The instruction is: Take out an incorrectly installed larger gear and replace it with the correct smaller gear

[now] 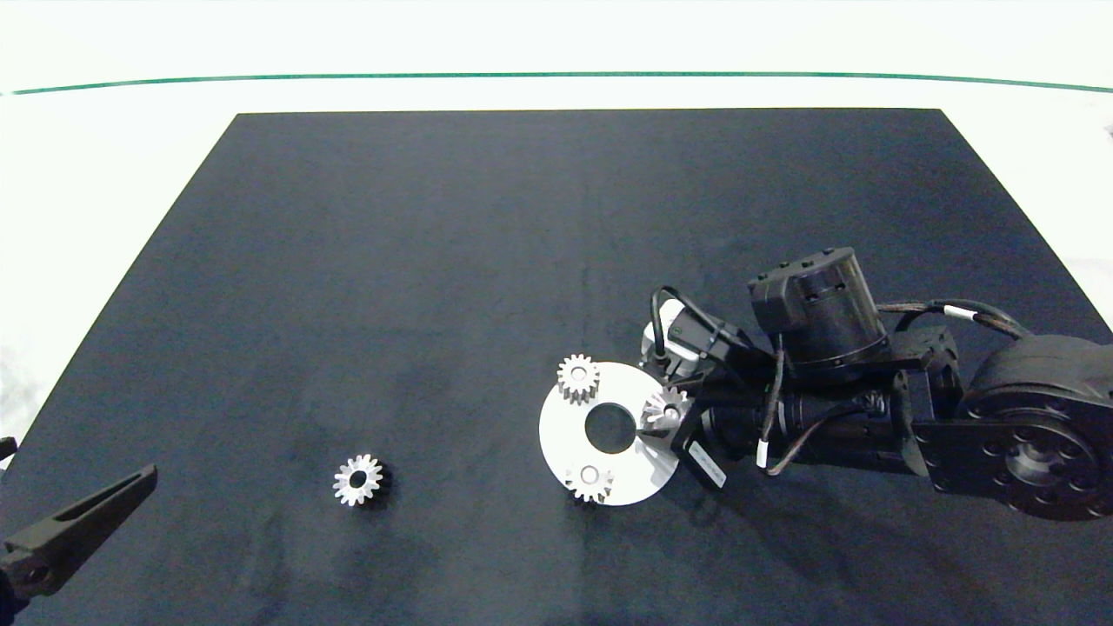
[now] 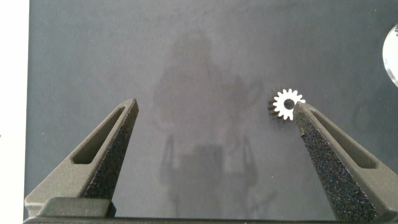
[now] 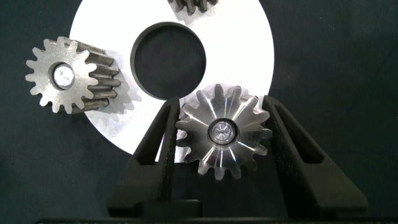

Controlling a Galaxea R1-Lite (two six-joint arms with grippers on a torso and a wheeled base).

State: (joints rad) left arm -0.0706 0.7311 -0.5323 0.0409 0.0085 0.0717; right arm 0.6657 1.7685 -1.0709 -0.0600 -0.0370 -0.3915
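The larger gear (image 1: 665,407) (image 3: 224,132) sits on a pin at the right side of a white disc (image 1: 565,435) (image 3: 249,43). My right gripper (image 1: 659,410) (image 3: 219,104) is shut on it, a finger pressed against the teeth on each side. Two small gears (image 1: 577,378) (image 1: 589,480) stand on the disc's far and near sides. The smaller gear (image 1: 357,479) (image 2: 287,104) lies loose on the mat, left of the disc. My left gripper (image 2: 214,106) hangs open at the mat's near left corner, one of its fingers (image 1: 96,509) pointing toward that gear.
A black mat (image 1: 435,261) covers the white table, with a green line along the far edge. The disc has a round centre hole (image 1: 609,428). The right arm's bulk (image 1: 869,391) lies over the mat's right side.
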